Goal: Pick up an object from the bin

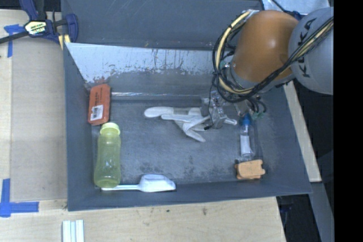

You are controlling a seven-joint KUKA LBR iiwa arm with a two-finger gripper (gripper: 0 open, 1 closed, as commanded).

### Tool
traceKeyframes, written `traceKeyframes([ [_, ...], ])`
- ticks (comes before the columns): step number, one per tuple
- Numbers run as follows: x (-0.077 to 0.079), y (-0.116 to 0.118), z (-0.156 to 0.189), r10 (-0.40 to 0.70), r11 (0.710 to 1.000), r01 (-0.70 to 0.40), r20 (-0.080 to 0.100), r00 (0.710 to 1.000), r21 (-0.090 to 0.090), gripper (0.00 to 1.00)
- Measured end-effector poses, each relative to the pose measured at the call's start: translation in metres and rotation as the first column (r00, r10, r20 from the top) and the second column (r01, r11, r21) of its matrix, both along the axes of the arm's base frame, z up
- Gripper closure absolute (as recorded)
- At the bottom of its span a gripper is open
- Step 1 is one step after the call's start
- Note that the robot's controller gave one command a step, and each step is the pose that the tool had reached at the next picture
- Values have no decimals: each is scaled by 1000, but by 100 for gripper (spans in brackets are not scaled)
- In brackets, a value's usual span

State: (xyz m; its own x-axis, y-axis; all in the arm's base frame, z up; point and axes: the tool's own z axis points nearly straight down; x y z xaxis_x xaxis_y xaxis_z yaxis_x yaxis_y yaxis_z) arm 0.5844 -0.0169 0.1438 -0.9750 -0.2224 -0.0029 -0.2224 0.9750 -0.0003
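— While your pincer (pixel 216 117) hangs that low in the bin (pixel 170 164), what lies beneath it?

— A crumpled white glove, its fingers spread, in the middle of the floor, somewhat nearer the back wall. My pincer is at its right end. I judge that the natural side, since my arm enters from the right.

— Is it wide, narrow, gripping something?

— I cannot tell; that spot is too cluttered to read, and I see nothing plainly held.

— Why the glove and not a neighbour?

— It is the nearest. The clear tube with a blue cap (pixel 245 139) lies just beside me on the right, with the tan block (pixel 250 169) beyond it by the front wall. The yellow-green bottle (pixel 108 156) and the orange-red block (pixel 98 103) keep to the left wall, and the lone white spoon (pixel 152 183) lies along the front, all well apart from me. The soft fingers worry me, though: one may slip.
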Motion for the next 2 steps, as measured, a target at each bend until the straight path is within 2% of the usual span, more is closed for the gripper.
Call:
traceKeyframes([
  [1, 0, 0, 0, 0, 1000, 0, 0, 1000, 0, 100],
  [2, 32, 9, 78, 6, 1000, -6, -2, 1000, 0, 100],
])
